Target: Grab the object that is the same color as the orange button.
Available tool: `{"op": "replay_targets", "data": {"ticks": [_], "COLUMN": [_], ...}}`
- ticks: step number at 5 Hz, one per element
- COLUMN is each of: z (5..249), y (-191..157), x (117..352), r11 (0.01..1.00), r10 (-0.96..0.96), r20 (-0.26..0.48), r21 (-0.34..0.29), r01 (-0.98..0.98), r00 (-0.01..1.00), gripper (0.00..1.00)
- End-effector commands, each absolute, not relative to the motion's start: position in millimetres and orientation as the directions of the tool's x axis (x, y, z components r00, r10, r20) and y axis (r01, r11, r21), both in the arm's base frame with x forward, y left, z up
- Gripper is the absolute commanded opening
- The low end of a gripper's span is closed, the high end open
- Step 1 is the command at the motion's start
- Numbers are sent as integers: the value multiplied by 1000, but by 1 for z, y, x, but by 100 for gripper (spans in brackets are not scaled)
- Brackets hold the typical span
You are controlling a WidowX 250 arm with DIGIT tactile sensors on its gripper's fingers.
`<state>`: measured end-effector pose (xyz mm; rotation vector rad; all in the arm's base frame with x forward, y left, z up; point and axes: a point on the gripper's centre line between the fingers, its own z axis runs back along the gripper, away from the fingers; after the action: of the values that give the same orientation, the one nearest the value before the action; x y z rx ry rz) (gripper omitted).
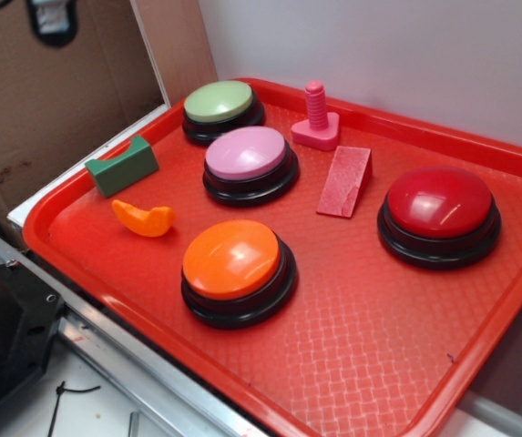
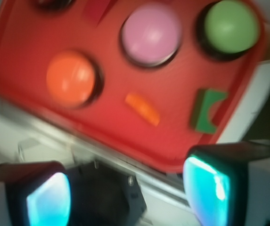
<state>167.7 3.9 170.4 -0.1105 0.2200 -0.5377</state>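
Your gripper (image 2: 127,193) hangs above the tray's near edge, jaws spread wide, nothing between them. The orange crescent piece (image 1: 143,218) lies on the red tray (image 1: 379,364), between the green notched block (image 1: 121,166) and the orange button (image 1: 233,259), touching neither.

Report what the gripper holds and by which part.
Nothing. The gripper is open and empty, off the red plastic tray; the small orange crescent-shaped plastic piece lies untouched.

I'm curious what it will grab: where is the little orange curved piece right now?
In the exterior view, the orange piece lies on the tray's left side, between the green block and the orange button.
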Motion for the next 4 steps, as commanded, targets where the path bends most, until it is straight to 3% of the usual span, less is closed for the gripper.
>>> {"op": "replay_targets", "data": {"ticks": [1,2,3,4], "z": [109,88,69,45], "y": [5,4,3,7], "x": [155,164,172,176], "r11": [543,492,489,514], "r10": [-800,-800,-798,-799], "r20": [-320,-379,-381,-358], "r21": [-28,31,45,11], "r01": [839,870,871,858], "r00": [507,465,468,483], "gripper": [100,100,100,100]}}
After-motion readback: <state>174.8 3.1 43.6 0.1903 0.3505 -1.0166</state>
